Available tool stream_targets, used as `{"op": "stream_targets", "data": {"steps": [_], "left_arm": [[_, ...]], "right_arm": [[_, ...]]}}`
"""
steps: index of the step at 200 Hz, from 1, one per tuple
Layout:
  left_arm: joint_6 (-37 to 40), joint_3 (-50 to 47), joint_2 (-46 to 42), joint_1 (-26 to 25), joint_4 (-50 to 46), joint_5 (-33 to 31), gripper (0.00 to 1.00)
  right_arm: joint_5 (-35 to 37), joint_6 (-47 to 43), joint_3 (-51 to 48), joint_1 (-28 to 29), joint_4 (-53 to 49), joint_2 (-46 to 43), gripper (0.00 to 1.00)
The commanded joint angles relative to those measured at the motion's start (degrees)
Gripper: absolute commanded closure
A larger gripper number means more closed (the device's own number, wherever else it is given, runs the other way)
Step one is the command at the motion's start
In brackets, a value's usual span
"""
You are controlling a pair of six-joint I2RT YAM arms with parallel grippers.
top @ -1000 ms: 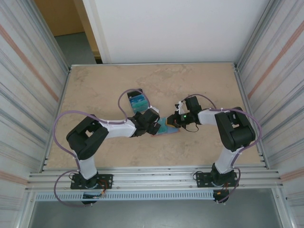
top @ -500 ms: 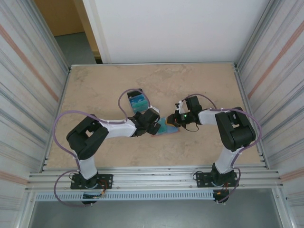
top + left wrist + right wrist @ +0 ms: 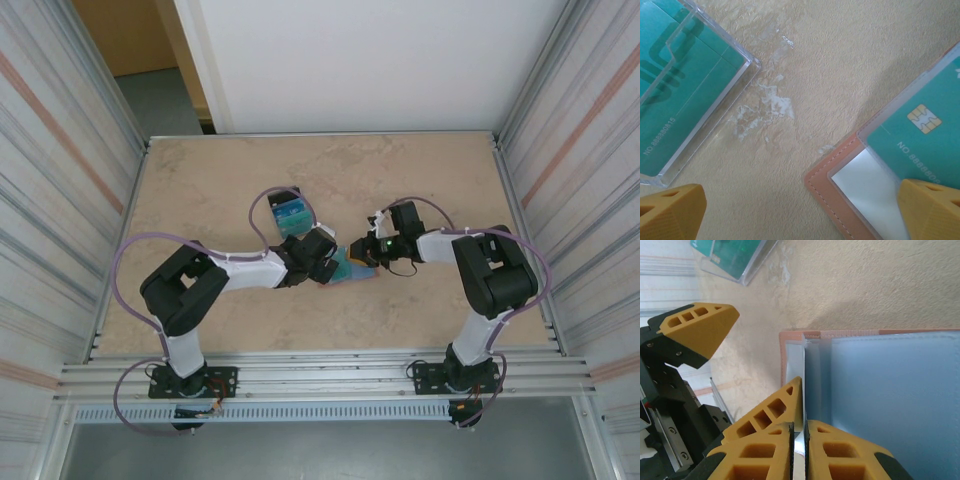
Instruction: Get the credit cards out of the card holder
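Observation:
The salmon-pink card holder (image 3: 836, 196) lies open on the table, with its blue-grey lining (image 3: 890, 400) facing the right wrist camera. A teal credit card (image 3: 920, 135) with a gold chip sits partly slid along a clear sleeve, leaving pale empty sleeve below it. My right gripper (image 3: 800, 432) is slightly open around a thin pale edge by the holder's fold, seen edge-on; it lines up with the teal card (image 3: 343, 265). My left gripper (image 3: 800, 215) stands wide open. One of its fingertips (image 3: 930, 207) is over the sleeve's corner and the other is over bare table.
A clear acrylic box (image 3: 690, 85) holding teal cards stands just left of the card holder, and also behind the left gripper (image 3: 290, 215). Metal rails and corrugated walls (image 3: 50, 200) enclose the beige table (image 3: 420, 170).
The right gripper has edged slightly left over the card holder. The left arm has not moved.

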Motion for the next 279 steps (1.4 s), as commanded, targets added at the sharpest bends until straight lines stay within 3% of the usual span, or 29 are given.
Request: {"op": "stream_targets", "data": {"steps": [1, 171, 223, 279], "left_arm": [[1.1, 0.2, 1.6, -0.1, -3.7, -1.2, 0.01], [1.1, -0.1, 1.6, -0.1, -4.3, -2.2, 0.01], [1.0, -0.1, 1.6, -0.1, -4.3, -2.3, 0.01], [1.0, 0.1, 1.6, 0.0, -4.5, -2.3, 0.01]], "right_arm": [[-2.0, 1.3, 0.0, 0.6, 1.7, 1.0, 0.85], [-2.6, 0.9, -1.3, -1.5, 1.3, -1.6, 0.85], [-3.0, 0.8, -1.6, -1.6, 1.4, -2.0, 0.9], [2.2, -1.9, -1.4, -1.6, -3.5, -1.9, 0.76]]}}
